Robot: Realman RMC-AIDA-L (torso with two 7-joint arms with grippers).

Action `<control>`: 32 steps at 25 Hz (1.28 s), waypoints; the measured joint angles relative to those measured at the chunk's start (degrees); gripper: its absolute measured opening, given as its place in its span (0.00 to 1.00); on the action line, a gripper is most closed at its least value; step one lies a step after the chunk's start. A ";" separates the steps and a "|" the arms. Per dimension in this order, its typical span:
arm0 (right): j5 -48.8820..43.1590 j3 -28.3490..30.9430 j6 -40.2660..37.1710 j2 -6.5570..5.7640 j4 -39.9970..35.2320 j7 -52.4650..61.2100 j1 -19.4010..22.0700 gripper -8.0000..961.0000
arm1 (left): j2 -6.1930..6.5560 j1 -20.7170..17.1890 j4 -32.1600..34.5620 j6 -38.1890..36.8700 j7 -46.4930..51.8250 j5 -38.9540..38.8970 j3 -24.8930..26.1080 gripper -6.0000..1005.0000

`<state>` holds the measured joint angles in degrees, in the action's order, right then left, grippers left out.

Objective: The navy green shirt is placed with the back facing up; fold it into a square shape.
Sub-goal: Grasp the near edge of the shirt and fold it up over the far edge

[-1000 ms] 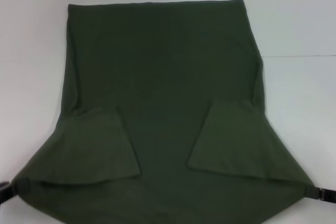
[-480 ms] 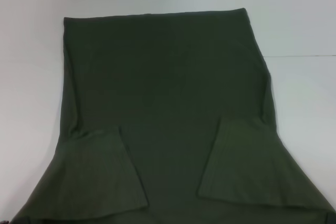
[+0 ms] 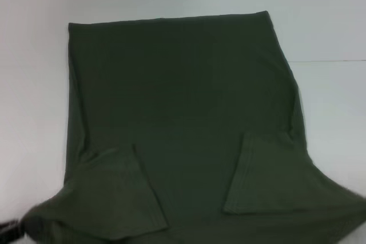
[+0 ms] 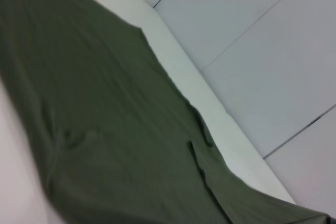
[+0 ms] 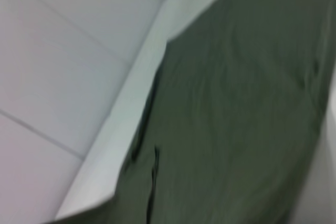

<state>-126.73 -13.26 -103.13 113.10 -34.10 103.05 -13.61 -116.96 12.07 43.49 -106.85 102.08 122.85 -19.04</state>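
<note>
One navy green shirt [image 3: 183, 118] fills most of the head view, spread plain side up on the white tabletop [image 3: 326, 32]. Its long axis runs from the straight hem at the upper part of the frame to the wider shoulder end at the bottom edge. Both short sleeves are folded inward over the body, their ribbed hems angled toward the lower centre. The cloth is soft, matte and dark olive, with shallow creases near the sleeves. The left gripper [image 3: 8, 230] shows only as a dark sliver at the lower left corner, beside the shirt's edge; its fingers are together on the cloth. The right gripper is out of view.
</note>
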 joint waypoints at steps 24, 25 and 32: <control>1.73 3.34 34.61 -0.13 6.06 0.04 -27.30 0.05 | 5.83 25.17 -12.33 37.98 1.59 -1.81 -0.13 0.03; 1.82 2.84 36.90 0.04 6.36 -0.02 -28.22 0.05 | 5.72 25.83 -12.74 39.36 1.20 -2.22 -0.21 0.03; 4.16 -3.57 49.45 0.47 8.21 -0.14 -32.73 0.06 | 3.63 29.60 -14.10 50.17 -1.99 -3.44 -0.39 0.03</control>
<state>-122.56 -16.83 -53.67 113.58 -25.89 102.90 -46.34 -113.33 41.67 29.39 -56.67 100.09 119.41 -19.44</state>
